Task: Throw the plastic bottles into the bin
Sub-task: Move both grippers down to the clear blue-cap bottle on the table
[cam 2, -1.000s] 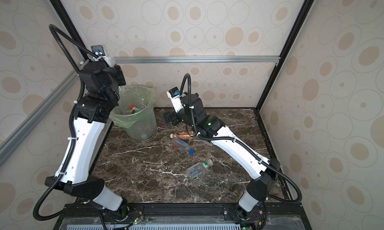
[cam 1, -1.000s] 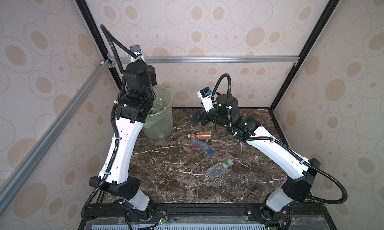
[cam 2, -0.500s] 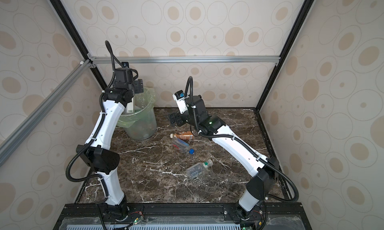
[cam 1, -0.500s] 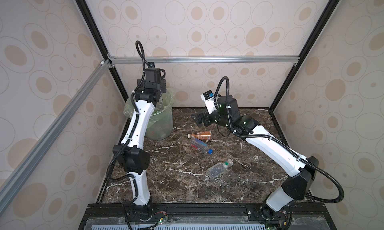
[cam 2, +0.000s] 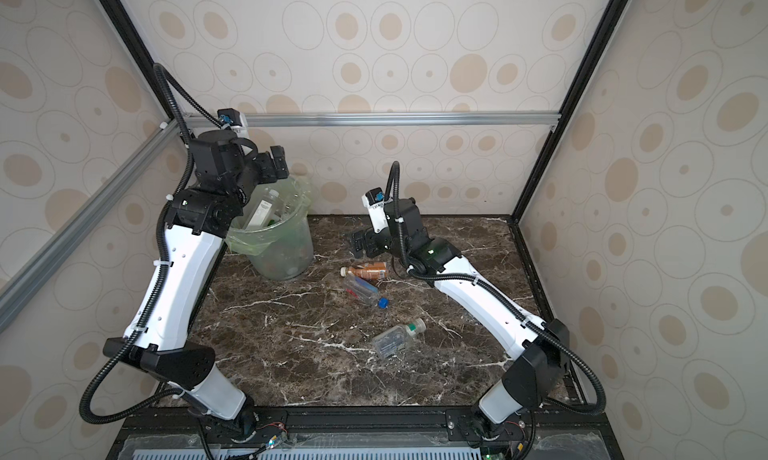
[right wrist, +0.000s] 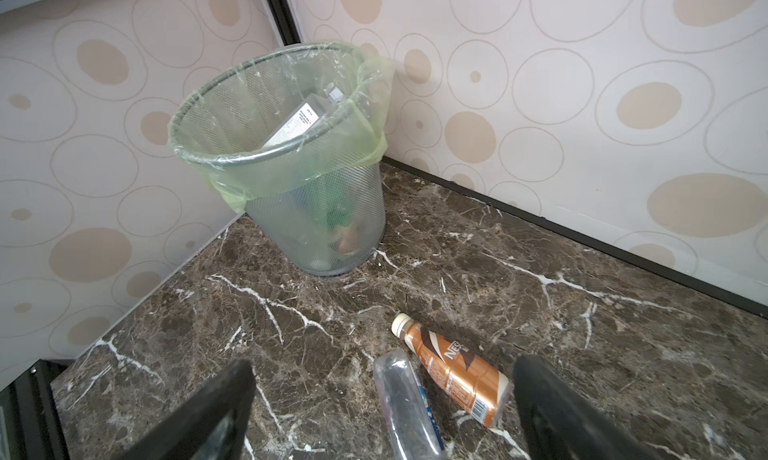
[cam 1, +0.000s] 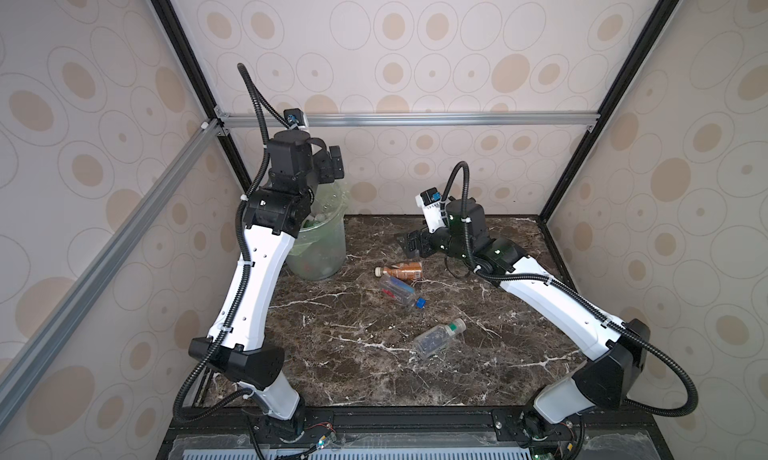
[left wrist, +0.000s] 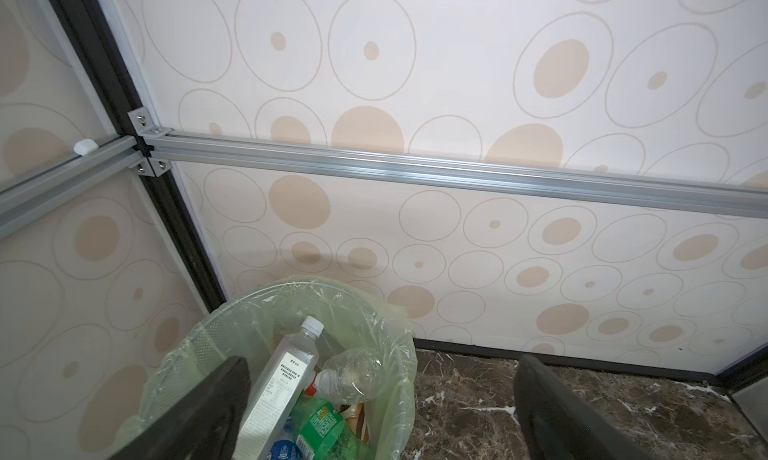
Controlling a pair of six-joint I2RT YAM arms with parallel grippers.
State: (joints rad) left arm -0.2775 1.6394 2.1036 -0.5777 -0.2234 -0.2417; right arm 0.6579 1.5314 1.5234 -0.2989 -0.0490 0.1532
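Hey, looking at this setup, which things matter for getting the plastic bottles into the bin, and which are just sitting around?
Part of the job: bin; brown bottle, blue-capped bottle and white-capped bottle, all lying loose; white-labelled bottle, already inside the bin.

Not part of it: marble table, metal rail, patterned walls. No other loose clutter shows.

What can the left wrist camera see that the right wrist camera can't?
Only the left wrist view looks down into the bin. It shows a crumpled bottle on the pile and a green bottle plainly.

Only the right wrist view shows a brown bottle and a clear bottle lying on the table. It also shows the bin's outside down to its base.

Both show the bin, the white-labelled bottle leaning in it, the marble table and the spotted wall.
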